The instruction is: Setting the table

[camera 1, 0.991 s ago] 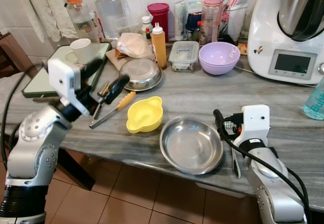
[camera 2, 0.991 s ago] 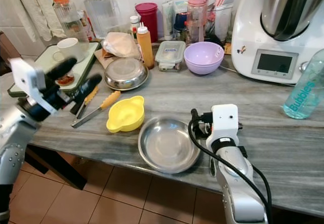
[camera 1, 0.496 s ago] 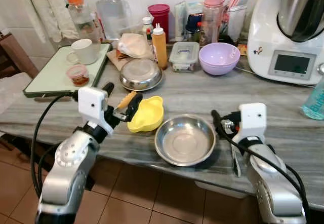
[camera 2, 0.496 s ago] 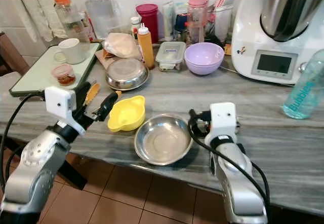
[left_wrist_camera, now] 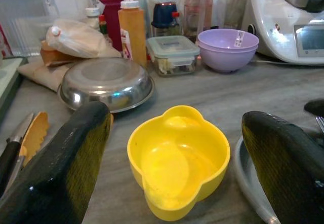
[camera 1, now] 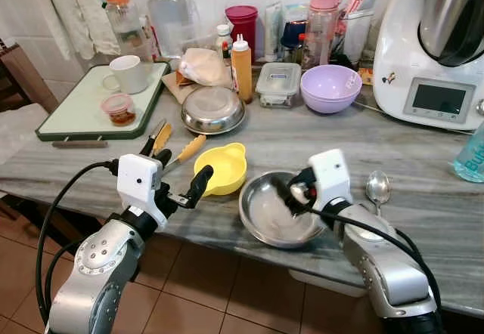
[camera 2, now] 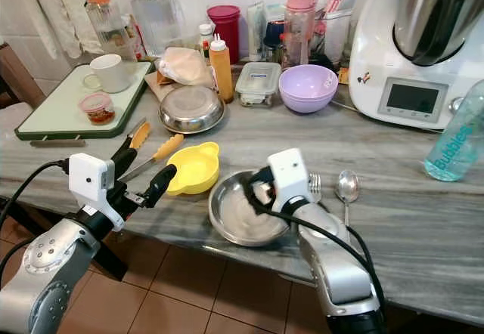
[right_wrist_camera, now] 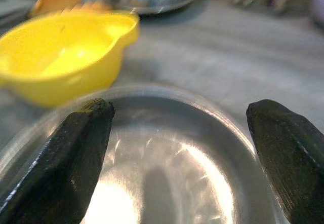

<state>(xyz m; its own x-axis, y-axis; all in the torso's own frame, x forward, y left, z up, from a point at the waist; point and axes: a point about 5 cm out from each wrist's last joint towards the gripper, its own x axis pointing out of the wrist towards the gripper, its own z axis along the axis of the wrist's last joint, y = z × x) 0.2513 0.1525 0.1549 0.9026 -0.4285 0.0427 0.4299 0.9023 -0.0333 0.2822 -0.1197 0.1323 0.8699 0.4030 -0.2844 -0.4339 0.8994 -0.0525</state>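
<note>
the steel bowl (camera 1: pixel 281 211) sits at the counter's (camera 1: pixel 423 198) near edge, with the yellow bowl (camera 1: pixel 221 169) just left of it. the right end effector (camera 1: pixel 288 196) hovers released over the steel bowl. the left end effector (camera 1: pixel 182 182), also released, faces the yellow bowl. a spoon (camera 1: pixel 376 188) lies right of the steel bowl.

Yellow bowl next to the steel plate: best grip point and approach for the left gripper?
Take the yellow bowl by its rim on the side facing the left gripper, coming in low from the counter's front edge. It sits upright and open, with lobed ears at the rim, so one of the fingers can go inside the wall. The steel plate crowds its right side.
</note>
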